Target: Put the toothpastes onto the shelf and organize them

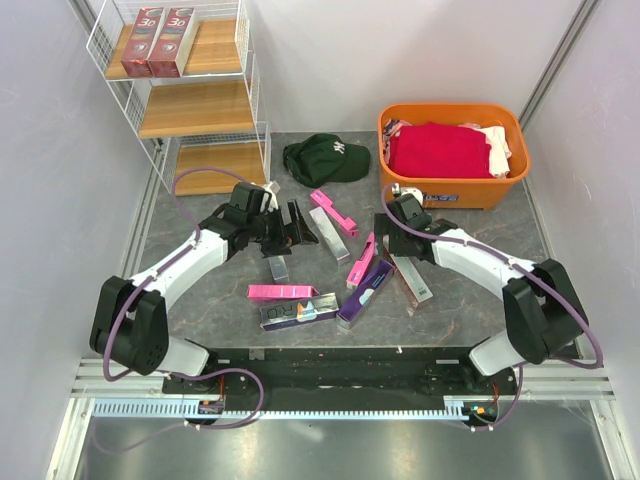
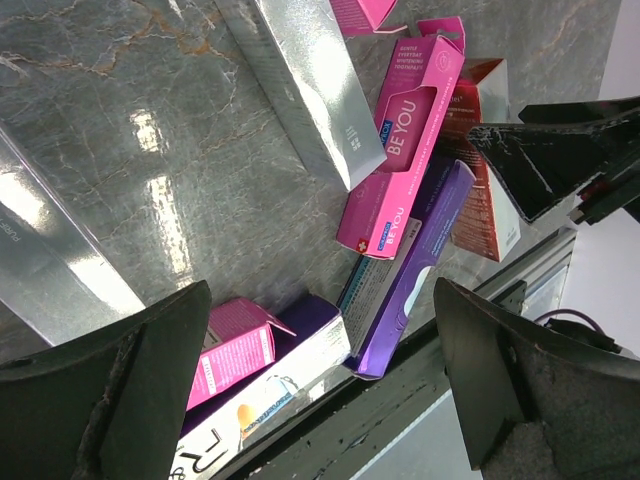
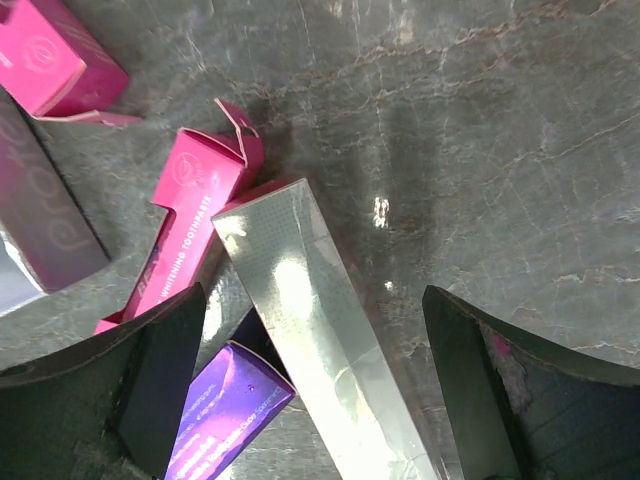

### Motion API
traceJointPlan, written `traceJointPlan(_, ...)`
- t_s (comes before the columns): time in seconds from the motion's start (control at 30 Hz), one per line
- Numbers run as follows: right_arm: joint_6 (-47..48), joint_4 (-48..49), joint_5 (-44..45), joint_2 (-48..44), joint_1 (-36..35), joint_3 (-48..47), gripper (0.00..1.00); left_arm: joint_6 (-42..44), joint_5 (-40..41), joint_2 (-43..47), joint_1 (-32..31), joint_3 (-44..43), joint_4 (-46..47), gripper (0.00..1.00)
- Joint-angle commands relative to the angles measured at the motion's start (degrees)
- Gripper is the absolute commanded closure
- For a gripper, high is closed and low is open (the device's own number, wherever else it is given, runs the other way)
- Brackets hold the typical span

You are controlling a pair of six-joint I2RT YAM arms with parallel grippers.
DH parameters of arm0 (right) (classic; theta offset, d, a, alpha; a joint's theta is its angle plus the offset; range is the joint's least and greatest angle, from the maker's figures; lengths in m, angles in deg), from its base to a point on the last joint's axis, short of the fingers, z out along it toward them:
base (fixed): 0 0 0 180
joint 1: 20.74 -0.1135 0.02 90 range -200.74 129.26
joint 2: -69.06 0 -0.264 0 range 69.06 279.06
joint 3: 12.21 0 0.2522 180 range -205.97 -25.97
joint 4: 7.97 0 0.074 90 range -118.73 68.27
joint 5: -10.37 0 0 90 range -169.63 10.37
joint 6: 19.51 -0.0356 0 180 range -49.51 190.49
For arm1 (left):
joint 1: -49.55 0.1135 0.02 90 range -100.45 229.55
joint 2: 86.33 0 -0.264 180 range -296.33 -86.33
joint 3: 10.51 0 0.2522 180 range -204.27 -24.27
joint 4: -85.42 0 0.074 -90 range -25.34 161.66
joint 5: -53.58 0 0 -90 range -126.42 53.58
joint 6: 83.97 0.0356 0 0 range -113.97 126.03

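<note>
On the shelf, the top board carries two dark red boxes. The orange tub holds folded cloths. The other toothpaste boxes lie scattered on the desk between our hands. The left hand and right hand hover wide open, gripping nothing.

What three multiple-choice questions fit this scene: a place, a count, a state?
1. Where is the green cap?
A) on the table between the shelf and the orange tub
B) inside the tub
C) on the shelf

2. How many toothpastes stand on the shelf's top board?
A) none
B) two
C) five

3. How are the left gripper and right gripper?
A) both shut
B) left shut on a pink box
C) both open, empty

Key: 1 A, it lies on the table; 2 B, two stand side by side; 3 C, fingers wide apart, gripping nothing.
</note>
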State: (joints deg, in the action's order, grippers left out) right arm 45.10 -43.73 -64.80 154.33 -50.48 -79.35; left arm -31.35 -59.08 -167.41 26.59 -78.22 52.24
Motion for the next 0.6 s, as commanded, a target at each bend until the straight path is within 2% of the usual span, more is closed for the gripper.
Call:
traceJointPlan(0.0,1.92,-1.38,-1.82,2.79,0.29,0.48,0.02,-0.85,-1.34,-1.01,-0.24,0.52,2.63,0.0)
traceJointPlan(0.13,2.01,-0.94,-2.79,4.72,0.29,0.3,0.06,-1.11,-1.69,-1.19,-0.24,0.6,2.98,0.01)
traceJointPlan(0.2,2.27,-0.5,-2.61,5.16,0.38,0.21,0.22,-1.46,-1.78,-1.1,-0.24,0.69,3.07,0.01)
traceJointPlan(0.33,2.36,0.2,-2.61,6.04,0.82,0.04,0.23,-1.81,-1.78,-0.66,-0.16,0.6,3.51,0.01)
traceJointPlan(0.37,2.27,0.55,-2.79,6.22,0.82,-0.05,0.26,-1.9,-1.87,-0.66,-0.15,0.69,3.51,0.01)
traceJointPlan(0.4,2.36,0.73,-2.96,6.22,0.91,-0.31,0.36,-1.81,-1.69,-0.49,-0.24,0.69,3.51,0.01)
traceJointPlan(0.5,2.36,0.91,-3.75,6.13,1.26,-1.54,0.53,-1.99,-1.52,0.22,-0.15,0.69,3.51,0.01)
traceJointPlan(0.57,2.1,1.08,-3.84,5.87,1.44,-2.68,0.57,-2.08,-1.43,0.83,-0.24,0.69,3.42,0.01)
